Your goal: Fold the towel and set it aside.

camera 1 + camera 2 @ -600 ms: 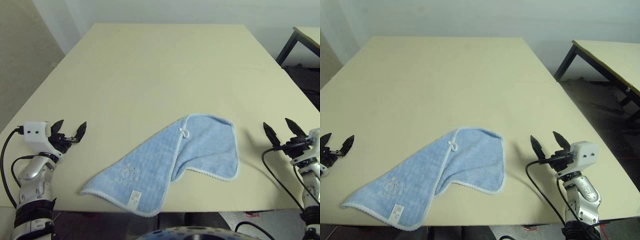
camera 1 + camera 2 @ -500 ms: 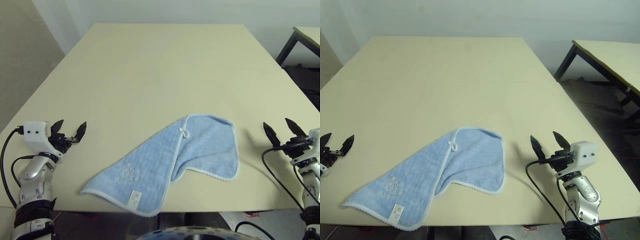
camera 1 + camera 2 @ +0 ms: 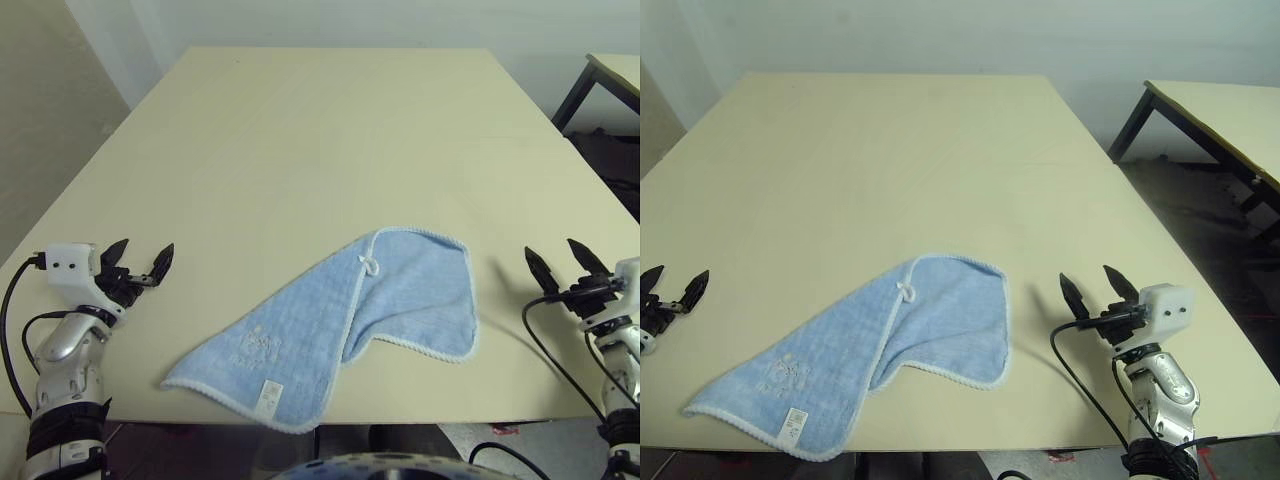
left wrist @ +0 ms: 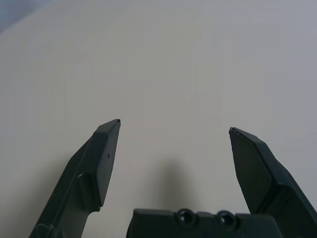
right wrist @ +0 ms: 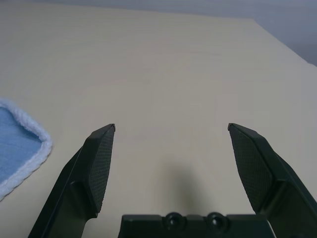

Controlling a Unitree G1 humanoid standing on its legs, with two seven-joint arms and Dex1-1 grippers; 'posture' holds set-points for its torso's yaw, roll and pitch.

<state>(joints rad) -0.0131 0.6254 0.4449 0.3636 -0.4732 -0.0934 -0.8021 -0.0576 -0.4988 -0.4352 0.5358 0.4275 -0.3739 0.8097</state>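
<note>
Comparing this with the shots from about half a second back, pretty much nothing has changed: the towel (image 3: pixel 335 330) has the same rumpled shape in the same spot, and both arms sit where they were. The right gripper (image 3: pixel 563 263) maybe looks a hair lower on the picture, but that's tiny enough that I wouldn't call it a move.

Counting things up: one towel, one big cream table (image 3: pixel 320 130), two grippers, plus the corner of a second table (image 3: pixel 612 72) off to the far right.

The towel is light blue with white stitched edging, lying near the front edge of the table, roughly centred between the two arms. It's partly doubled over, one flap laid diagonally across the rest. There's a small white loop (image 3: pixel 370 265) near the top of that fold, a faint motif (image 3: pixel 259 343) on the lower part, and a white label (image 3: pixel 270 397) close to the near corner.

The left gripper (image 3: pixel 138 259) hovers at the table's left edge, fingers spread wide and empty, well apart from the towel. The right gripper is also splayed open with nothing in it; its wrist view catches just the towel's edge (image 5: pixel 22 148) beside one finger (image 5: pixel 99 163).
</note>
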